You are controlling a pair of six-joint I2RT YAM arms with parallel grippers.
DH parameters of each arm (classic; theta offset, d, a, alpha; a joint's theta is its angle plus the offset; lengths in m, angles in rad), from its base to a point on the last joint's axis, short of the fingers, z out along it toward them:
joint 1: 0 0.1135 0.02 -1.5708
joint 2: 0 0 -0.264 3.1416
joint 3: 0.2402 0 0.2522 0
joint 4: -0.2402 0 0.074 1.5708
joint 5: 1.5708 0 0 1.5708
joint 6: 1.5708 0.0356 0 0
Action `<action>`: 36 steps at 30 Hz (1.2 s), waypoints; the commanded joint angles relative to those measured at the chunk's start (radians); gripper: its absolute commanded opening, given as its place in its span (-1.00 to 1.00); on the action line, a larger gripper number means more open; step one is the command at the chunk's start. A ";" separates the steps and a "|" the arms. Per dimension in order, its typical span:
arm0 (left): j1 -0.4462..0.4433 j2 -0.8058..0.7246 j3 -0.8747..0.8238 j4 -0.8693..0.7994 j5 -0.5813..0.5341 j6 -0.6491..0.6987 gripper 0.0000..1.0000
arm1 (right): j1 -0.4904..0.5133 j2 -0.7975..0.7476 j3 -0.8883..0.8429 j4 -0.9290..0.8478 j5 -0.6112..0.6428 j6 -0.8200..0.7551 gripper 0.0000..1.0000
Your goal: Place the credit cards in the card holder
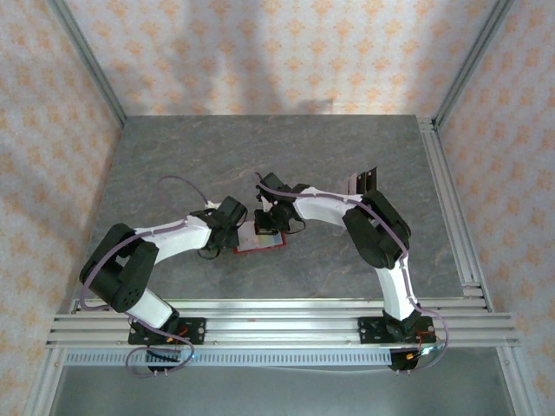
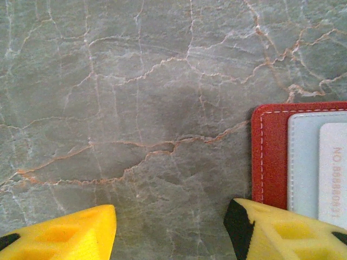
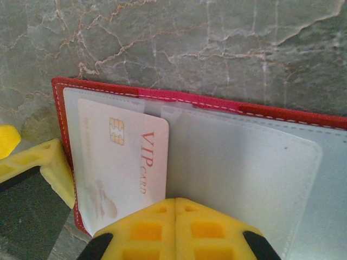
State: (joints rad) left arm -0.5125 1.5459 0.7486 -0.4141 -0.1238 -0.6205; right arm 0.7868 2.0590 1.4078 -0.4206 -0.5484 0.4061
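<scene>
A red squarish folding wallet point(image 1: 264, 246) lies open and flat on the grey stone-look table point(image 1: 260, 156). It is about in the middle from left to right, on the near half, and both arms reach in over it. The left claw point(image 1: 236, 230) comes in at the wallet's left side. In the left wrist view the left claw point(image 2: 171, 233) has its two yellow fingers point(image 2: 65, 233) standing apart, with bare table between them and nothing held. One of the two fingers sits over the left edge of the wallet point(image 2: 268, 157), but I cannot tell if it presses on it. The right claw point(image 1: 267, 227) is over the wallet, coming in from the right. In the right wrist view the right claw point(image 3: 174, 227) has its yellow fingers point(image 3: 141, 230) pushed tight together, and I can see nothing pinched between them. Its tips lie over the pale inside of the wallet point(image 3: 162, 96). A pale card point(image 3: 122, 162) with a little gold chip and the words VIP CARD is tucked into the left half of the wallet, and just to its right is a clear plastic pocket point(image 3: 238, 162). A few dark, shiny flat cards point(image 1: 366, 180) sit on the table well apart from the wallet, farther away and to the right, just by the bend of the right arm; they are too small to count
</scene>
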 commanded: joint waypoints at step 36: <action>-0.018 0.038 0.030 0.015 0.002 0.019 0.19 | -0.014 -0.110 -0.036 -0.031 0.051 0.002 -0.94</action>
State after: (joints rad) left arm -0.5171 1.5486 0.7513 -0.4122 -0.1318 -0.6197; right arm 0.7803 1.9110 1.3655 -0.4274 -0.5369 0.4065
